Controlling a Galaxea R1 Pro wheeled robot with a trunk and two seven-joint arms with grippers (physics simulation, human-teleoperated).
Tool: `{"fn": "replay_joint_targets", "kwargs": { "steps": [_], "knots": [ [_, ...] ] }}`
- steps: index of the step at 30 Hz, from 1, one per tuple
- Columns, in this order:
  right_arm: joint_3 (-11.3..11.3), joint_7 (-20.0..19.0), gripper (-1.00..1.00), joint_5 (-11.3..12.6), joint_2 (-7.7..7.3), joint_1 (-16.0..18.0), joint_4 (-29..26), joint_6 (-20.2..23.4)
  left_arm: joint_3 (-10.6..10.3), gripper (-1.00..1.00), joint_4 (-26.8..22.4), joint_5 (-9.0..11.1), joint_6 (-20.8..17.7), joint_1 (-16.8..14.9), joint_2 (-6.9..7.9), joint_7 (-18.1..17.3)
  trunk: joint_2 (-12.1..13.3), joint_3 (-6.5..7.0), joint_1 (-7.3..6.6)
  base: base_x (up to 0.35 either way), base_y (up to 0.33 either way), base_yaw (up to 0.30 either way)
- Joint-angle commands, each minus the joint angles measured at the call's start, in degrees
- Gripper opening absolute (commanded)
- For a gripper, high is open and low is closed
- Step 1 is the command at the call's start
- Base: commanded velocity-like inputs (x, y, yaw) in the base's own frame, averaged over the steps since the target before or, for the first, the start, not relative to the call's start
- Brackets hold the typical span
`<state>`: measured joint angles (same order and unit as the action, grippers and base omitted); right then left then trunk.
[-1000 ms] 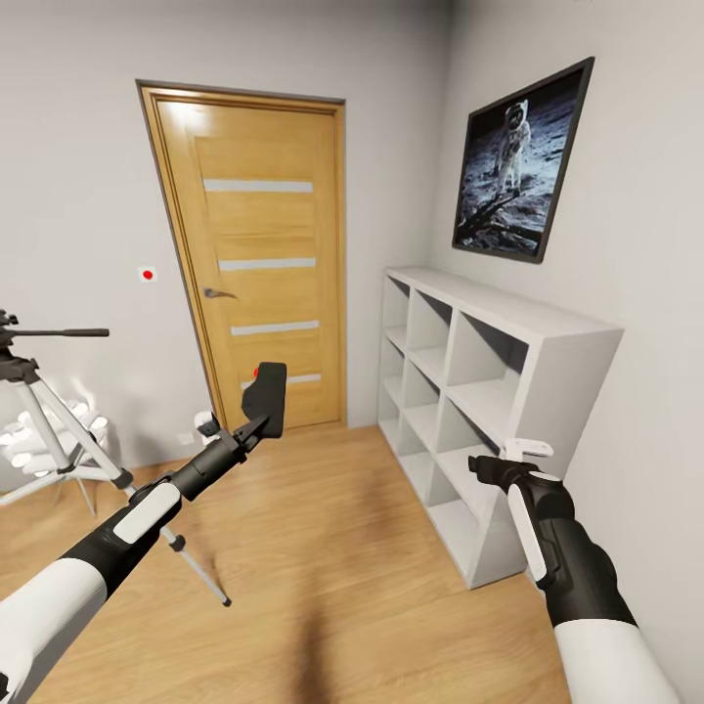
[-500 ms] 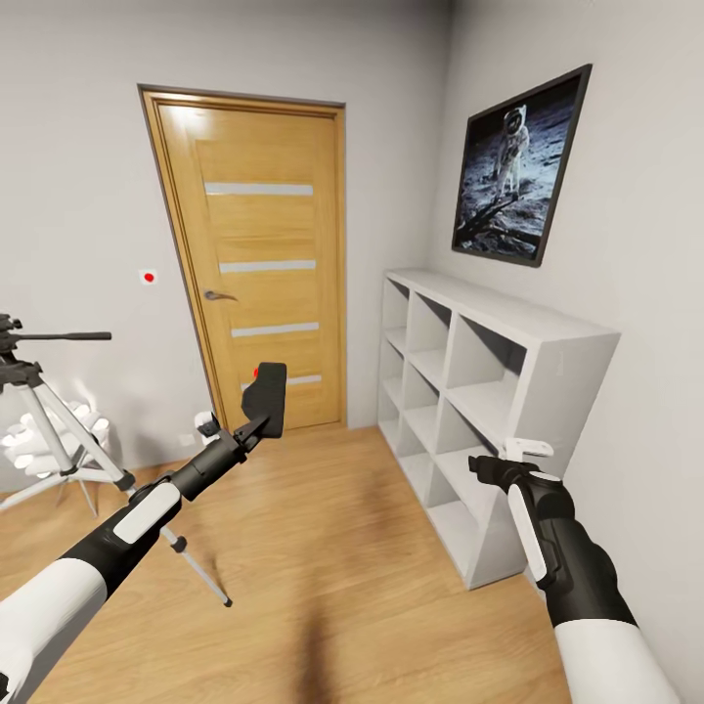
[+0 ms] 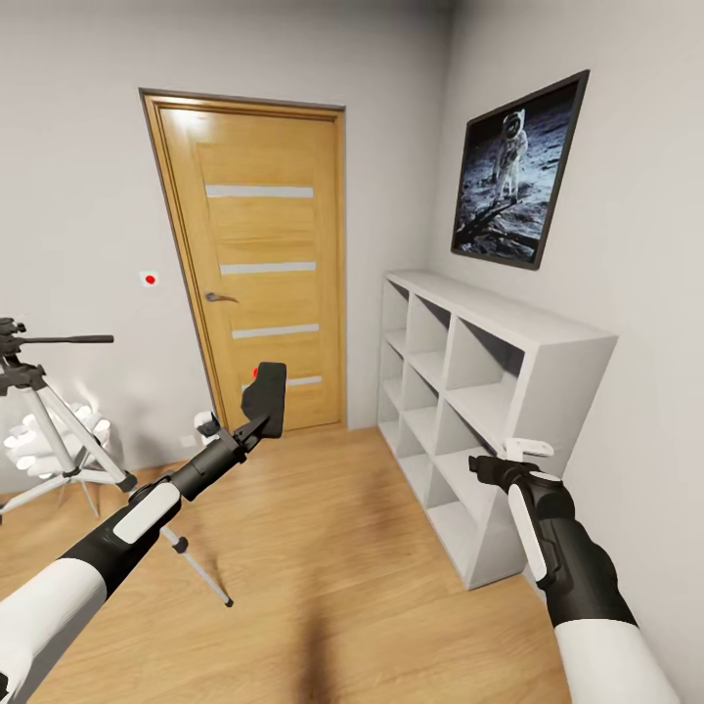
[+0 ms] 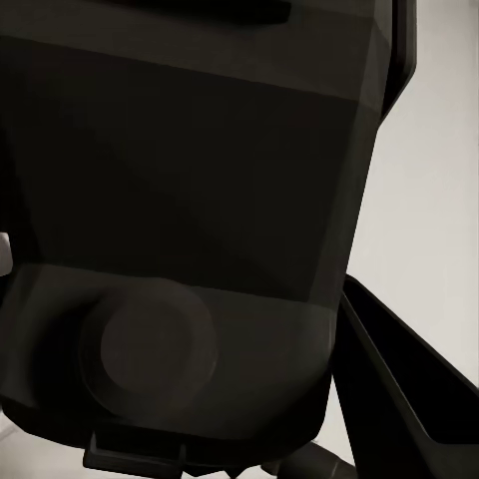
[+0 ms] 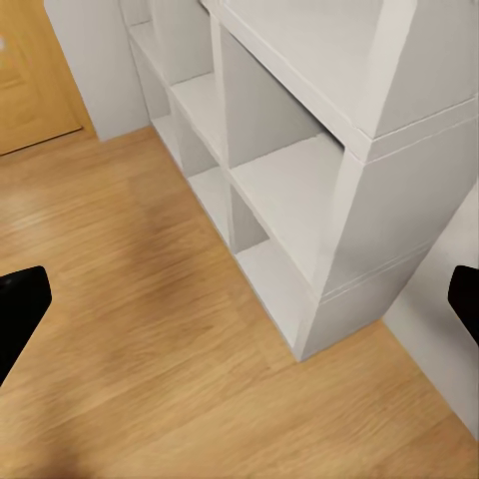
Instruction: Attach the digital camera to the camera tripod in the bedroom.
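The black digital camera (image 3: 265, 396), with a red dot on top, is held up in front of the wooden door, and my left gripper (image 3: 256, 426) is shut on its lower end. Seen close in the left wrist view, the camera body (image 4: 190, 230) shows its round stubby lens. The camera tripod (image 3: 59, 430) stands at the far left of the head view, with silver legs, a black head and a long black handle pointing right. It is well left of the camera. My right gripper (image 3: 508, 456) hangs open and empty near the white shelves; both fingertips (image 5: 20, 309) show far apart.
A wooden door (image 3: 256, 264) is straight ahead, with a white wall plate with a red dot (image 3: 149, 279) to its left. White cube shelves (image 3: 479, 391) line the right wall under a framed astronaut picture (image 3: 518, 166). A white ball-cluster lamp (image 3: 39, 440) sits behind the tripod. Light wood floor (image 3: 332, 557) lies ahead.
The whole head view has shifted slightly down. Both arms and the held camera keep their places.
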<state>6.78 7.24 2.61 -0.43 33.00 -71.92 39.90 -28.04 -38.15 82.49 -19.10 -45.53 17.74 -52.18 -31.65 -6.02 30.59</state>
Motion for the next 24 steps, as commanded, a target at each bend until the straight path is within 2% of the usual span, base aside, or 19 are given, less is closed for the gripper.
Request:
{"fn": "replay_joint_targets", "kwargs": {
  "steps": [1,22,24],
  "knots": [
    [-0.04,0.32,1.0,0.29,-0.01,0.05,-0.06,0.26,-0.28,-1.0,0.01,0.57,-0.36,-0.09,0.05,-0.12,0.31,0.07,-0.2,0.0,0.0,0.0],
    [-0.02,0.32,1.0,0.29,-0.01,0.05,0.1,0.26,-0.26,-1.0,0.01,0.57,-0.37,-0.09,0.08,-0.12,8.74,3.84,-4.81,0.0,0.0,0.0],
    [-0.03,0.32,1.0,0.29,-0.01,0.05,0.1,0.26,-0.26,-1.0,0.01,0.57,-0.37,-0.09,0.07,-0.12,8.74,3.84,-4.81,0.0,0.0,0.0]
  ]
}}
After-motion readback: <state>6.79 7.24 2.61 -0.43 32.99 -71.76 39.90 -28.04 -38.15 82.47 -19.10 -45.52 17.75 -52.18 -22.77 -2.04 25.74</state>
